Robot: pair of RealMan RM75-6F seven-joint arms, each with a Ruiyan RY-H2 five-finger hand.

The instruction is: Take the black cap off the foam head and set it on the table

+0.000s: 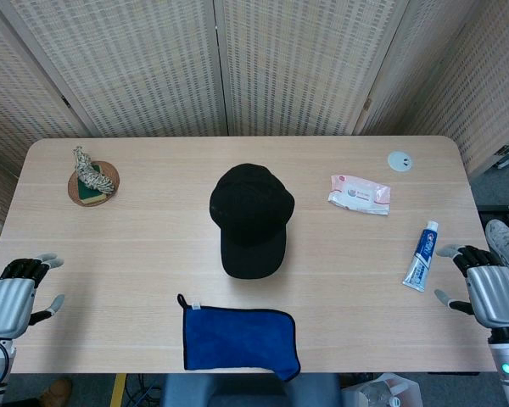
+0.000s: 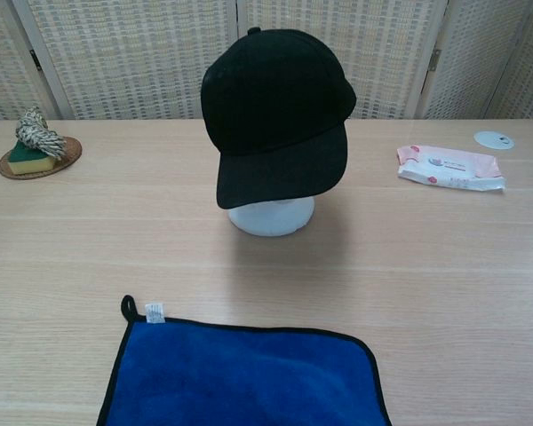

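At bench centre, black cap (image 1: 251,219) sits on foam head (image 2: 271,216), brim toward 6 o'clock. Left hand (image 1: 15,292) at 8, right hand (image 1: 485,284) at 4, both w/ fingers released, roughly equidistant.

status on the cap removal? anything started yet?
Done: nothing. The black cap sits on the foam head, brim toward the robot.
In hand: nothing. The left hand and right hand are at the table's side edges, fingers apart, empty, well clear of the cap.
Left: reach, grip the cap, lift it off, set it on the table.
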